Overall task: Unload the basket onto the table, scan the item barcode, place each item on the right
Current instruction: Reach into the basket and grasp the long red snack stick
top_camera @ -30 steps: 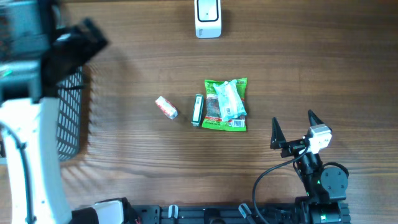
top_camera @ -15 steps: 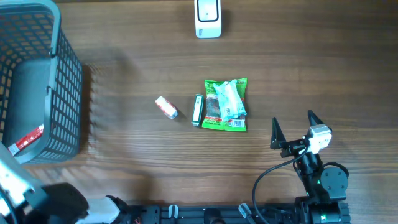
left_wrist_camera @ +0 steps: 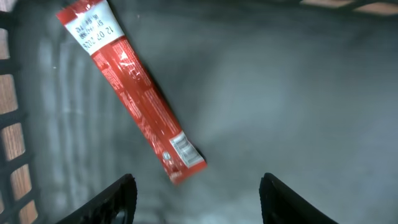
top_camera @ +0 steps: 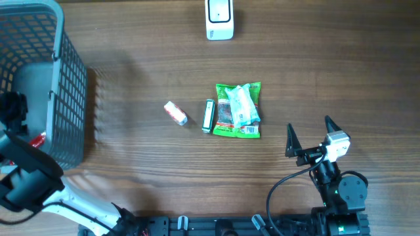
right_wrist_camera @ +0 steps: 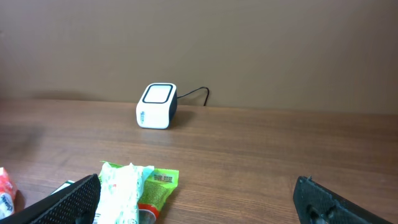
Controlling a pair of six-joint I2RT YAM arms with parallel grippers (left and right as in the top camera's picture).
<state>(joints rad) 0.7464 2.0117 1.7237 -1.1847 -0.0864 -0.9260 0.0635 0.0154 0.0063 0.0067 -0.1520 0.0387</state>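
The table [top_camera: 341, 59] is brown wood-grain board, smooth and matt. The green packet [top_camera: 239, 110] is crinkled, glossy plastic film. Just left of the green packet, the slim stick [top_camera: 208, 116] and the small wrapped piece [top_camera: 175, 113] look like shiny film too. Far left of it, the basket [top_camera: 71, 92] is matt grey plastic mesh, and the red sachet [left_wrist_camera: 134, 102] inside is glossy film. Beyond the green packet, the scanner [top_camera: 220, 18] is smooth white plastic.

you're seeing a grey mesh basket [top_camera: 73, 111] standing at the left edge of the brown wooden table [top_camera: 144, 59]. its lattice wall is throwing a barred shadow onto the wood just beside it.
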